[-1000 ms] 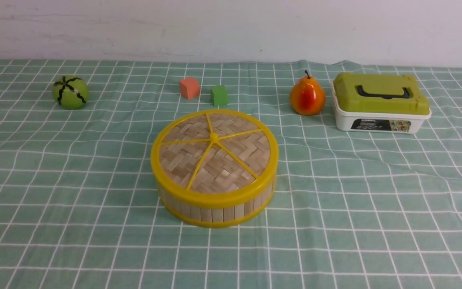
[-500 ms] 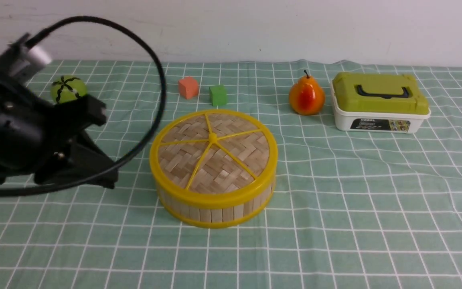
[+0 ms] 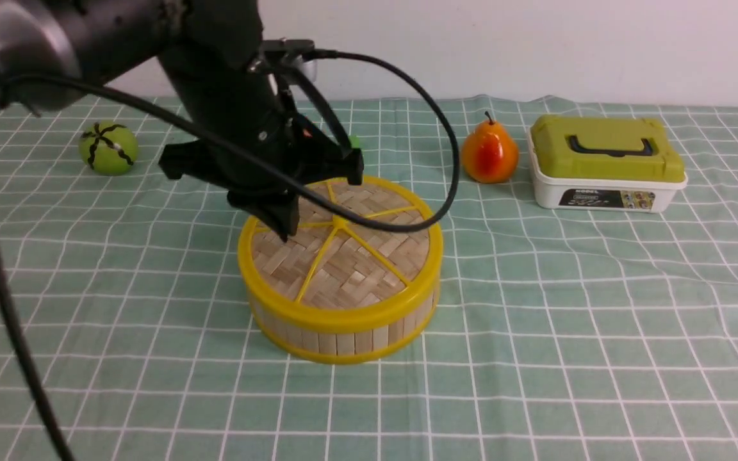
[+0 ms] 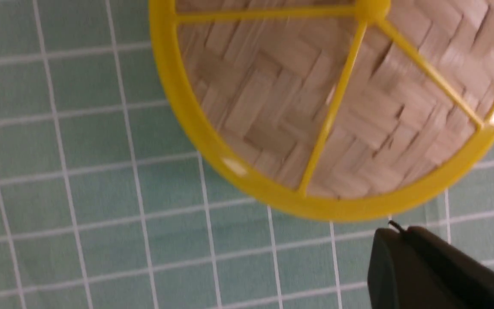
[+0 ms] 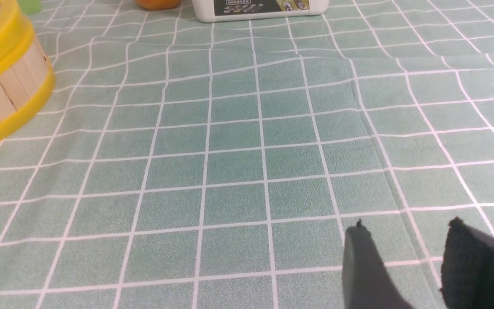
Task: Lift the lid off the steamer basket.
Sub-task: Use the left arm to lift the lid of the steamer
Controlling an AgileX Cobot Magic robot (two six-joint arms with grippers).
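Observation:
The steamer basket (image 3: 343,336) stands mid-table with bamboo-slat walls and yellow rims. Its lid (image 3: 356,262), a woven disc with yellow spokes, sits flat on top of it. My left gripper (image 3: 286,232) points down over the lid's left part, near the rim. In the left wrist view the lid (image 4: 337,98) fills the upper part, and my left gripper (image 4: 395,231) shows its two dark fingers pressed together with nothing between them. My right gripper (image 5: 405,234) hangs open over bare cloth, well away from the basket (image 5: 2,98).
A green ball (image 3: 108,148) lies at the far left. A pear (image 3: 491,153) and a white box with a green handled lid (image 3: 606,166) stand at the back right. The left arm's black cable (image 3: 452,160) loops over the basket's right side.
The left arm has swung in from the left edge to above the lid, and now hides the small cubes behind the basket. The basket and lid have not moved.

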